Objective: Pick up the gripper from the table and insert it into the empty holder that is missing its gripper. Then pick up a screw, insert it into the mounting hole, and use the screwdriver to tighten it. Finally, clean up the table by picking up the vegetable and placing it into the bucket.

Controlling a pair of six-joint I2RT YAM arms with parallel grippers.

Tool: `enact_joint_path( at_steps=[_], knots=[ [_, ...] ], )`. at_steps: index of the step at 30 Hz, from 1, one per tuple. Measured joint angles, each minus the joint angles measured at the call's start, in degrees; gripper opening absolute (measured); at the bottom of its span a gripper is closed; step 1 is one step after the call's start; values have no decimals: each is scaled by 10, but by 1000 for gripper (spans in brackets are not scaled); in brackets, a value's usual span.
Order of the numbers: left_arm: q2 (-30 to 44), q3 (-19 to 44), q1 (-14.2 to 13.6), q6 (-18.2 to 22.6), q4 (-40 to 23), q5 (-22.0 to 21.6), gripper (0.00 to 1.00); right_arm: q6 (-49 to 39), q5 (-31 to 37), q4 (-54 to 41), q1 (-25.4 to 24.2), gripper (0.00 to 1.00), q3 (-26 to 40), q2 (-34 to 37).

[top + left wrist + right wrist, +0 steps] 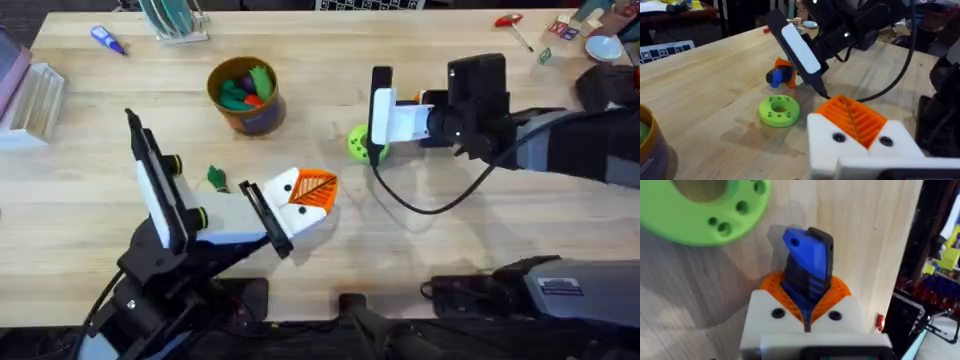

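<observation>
While your overhead view leaves the right gripper half hidden just beside the green disc, the right wrist view shows its orange pads clamped on a blue piece. Your left gripper, short of the disc, has its pads pressed together on nothing. The vegetable lies between bucket and left arm, well left of the disc.

Green disc beside right hand
</observation>
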Motion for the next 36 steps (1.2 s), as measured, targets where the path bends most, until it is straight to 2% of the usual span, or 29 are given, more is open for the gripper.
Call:
enact_joint_path(
  at_steps=[4, 8, 10, 13, 16, 17, 26, 29, 36],
  knots=[
    [0, 0, 0, 0, 0, 0, 7, -10, -11, -19, 0, 40, 8, 4],
    [0, 0, 0, 0, 0, 0, 7, -12, -15, -23, 0, 229, 12, 4],
    [0, 0, 0, 0, 0, 0, 7, -12, -16, -24, 1, 291, 14, 4],
    [0, 0, 0, 0, 0, 0, 7, -12, -17, -24, 1, 487, 18, 4],
    [0, 0, 0, 0, 0, 0, 7, -19, -18, -19, 2, 903, 26, 1],
    [0, 0, 0, 0, 0, 0, 7, -20, -19, -23, 1, 969, 32, -1],
    [0, 0, 0, 0, 0, 0, 7, -10, -17, -42, 5, 990, 35, -3],
    [0, 0, 0, 0, 0, 0, 7, 30, 5, -43, 9, 990, 35, -3],
    [0, 0, 0, 0, 0, 0, 7, 187, 77, -70, 14, 992, 35, -21]
  ],
)
